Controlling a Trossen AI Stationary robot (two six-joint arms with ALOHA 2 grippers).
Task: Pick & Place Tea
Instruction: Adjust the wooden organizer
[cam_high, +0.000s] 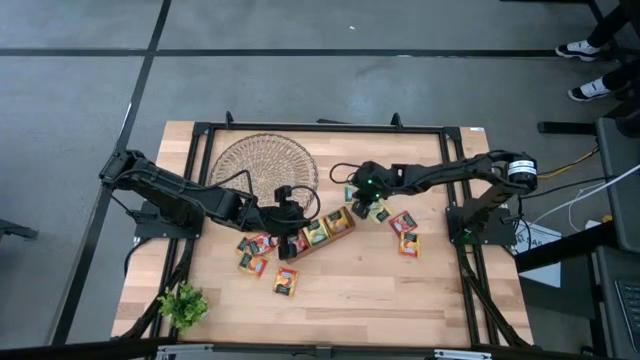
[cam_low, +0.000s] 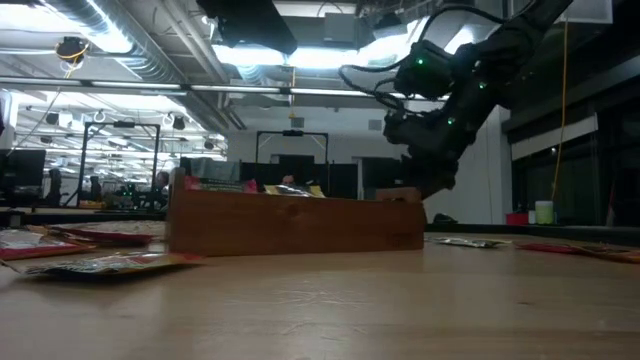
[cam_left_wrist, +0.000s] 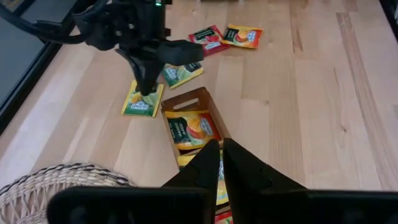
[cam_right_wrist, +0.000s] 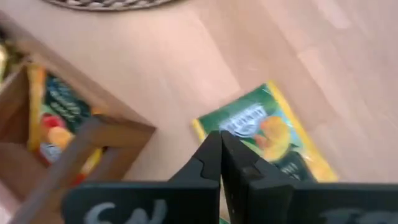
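On the wooden table (cam_high: 340, 290), the round wicker dish (cam_high: 262, 160) lies at the far left and the narrow wooden tray (cam_high: 322, 232) sits mid-table with tea sachets (cam_high: 403, 232) in its compartments and scattered flat around it. The left gripper (cam_left_wrist: 221, 163) hovers over the tray, fingers nearly together and holding nothing. The right gripper (cam_right_wrist: 220, 158), pinched closed, holds its tips above a green-and-yellow sachet (cam_right_wrist: 277, 134) just beside the tray's end.

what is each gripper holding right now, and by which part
The right gripper is shut on nothing, above a green and yellow tea sachet beside the wooden tray. The left gripper, shut above the tray, seems to hold nothing.
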